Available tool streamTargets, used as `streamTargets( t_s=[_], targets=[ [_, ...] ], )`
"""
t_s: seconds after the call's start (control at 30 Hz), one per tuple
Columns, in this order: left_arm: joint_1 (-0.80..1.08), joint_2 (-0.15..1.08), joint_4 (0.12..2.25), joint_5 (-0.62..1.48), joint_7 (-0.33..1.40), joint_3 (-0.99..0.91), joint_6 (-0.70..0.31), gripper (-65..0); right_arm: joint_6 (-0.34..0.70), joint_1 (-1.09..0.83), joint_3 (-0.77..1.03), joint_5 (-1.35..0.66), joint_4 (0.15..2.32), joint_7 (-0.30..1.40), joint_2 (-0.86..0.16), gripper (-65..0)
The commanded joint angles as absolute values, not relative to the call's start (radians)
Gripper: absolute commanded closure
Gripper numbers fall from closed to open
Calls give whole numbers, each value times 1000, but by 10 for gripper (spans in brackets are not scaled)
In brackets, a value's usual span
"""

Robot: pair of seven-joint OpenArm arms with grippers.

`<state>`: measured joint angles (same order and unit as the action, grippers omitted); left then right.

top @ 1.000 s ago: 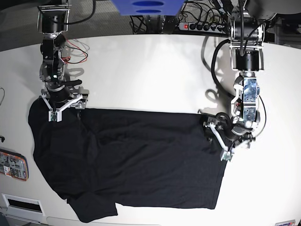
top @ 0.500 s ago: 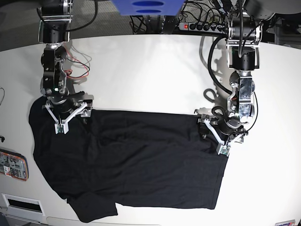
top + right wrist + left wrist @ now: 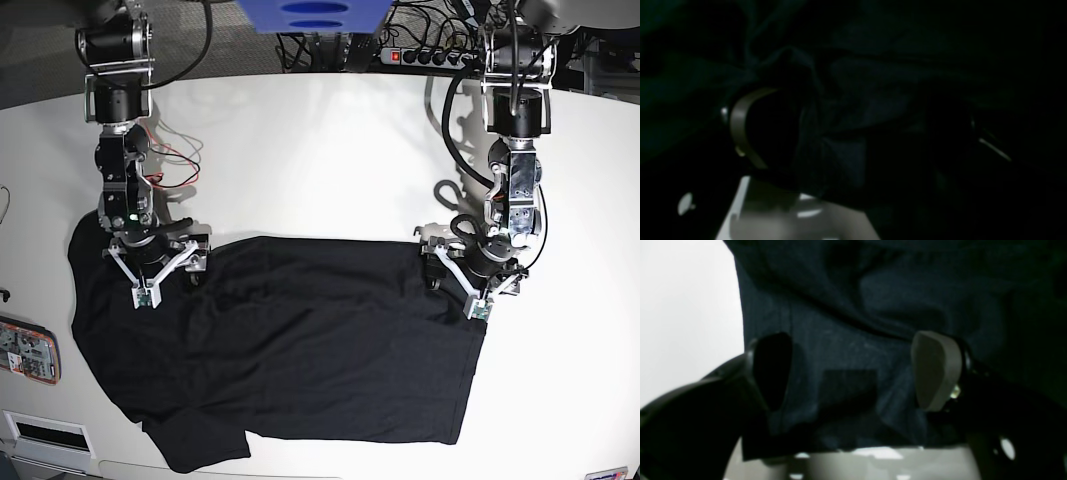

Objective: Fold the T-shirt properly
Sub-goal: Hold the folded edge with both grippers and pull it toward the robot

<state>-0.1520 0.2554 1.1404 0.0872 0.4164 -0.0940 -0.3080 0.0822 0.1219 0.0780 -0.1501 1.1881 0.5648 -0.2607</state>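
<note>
Both tools have shifted a little since the earlier frames, but the far edge of the shirt (image 3: 300, 340) has barely moved in the base view.

Black and plain, the shirt lies spread flat on the white worktop, its long axis running left to right across the base view. One sleeve pokes out at the near left corner. Each tool sits at one end of the far edge: the right tool (image 3: 158, 268) on the view's left, near the shoulder, and the left tool (image 3: 470, 280) on the view's right, at the hem corner. From both tools, the body of the shirt stretches away toward the near edge of the worktop.

Seen from the left wrist, the left tool (image 3: 853, 373) stands spread apart, with cloth lying between and under its two fingers; whether it pinches any fabric cannot be told. The right wrist view is very dark. Its tool (image 3: 853, 133) shows one pale finger with bunched cloth beside it, and the other finger is lost in shadow, so its grip cannot be judged.

A fold would likely carry this far edge over the body toward the near edge, both arms moving together, though the left tool is closer to its own corner than the right tool is.
</note>
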Motion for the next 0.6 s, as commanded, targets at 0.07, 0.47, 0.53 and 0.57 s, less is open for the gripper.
streamTargets(
  t_s=[0.07,0.47,0.53,0.57],
  targets=[
    [-113,260,1136,47,509,-91,-311,-542,91,127,74,-137,1191,596,-268,-617],
    [15,266,1136,50,503,-96,-311,-542,93,-10,74,-136,1293,591,-272,-617],
    [28,266,1136,50,503,-96,-311,-542,93,-53,73,-136,1297,587,-309,-617],
    [30,266,1136,50,504,-96,-311,-542,93,-67,73,-136,1297,587,-318,-617]
  ],
)
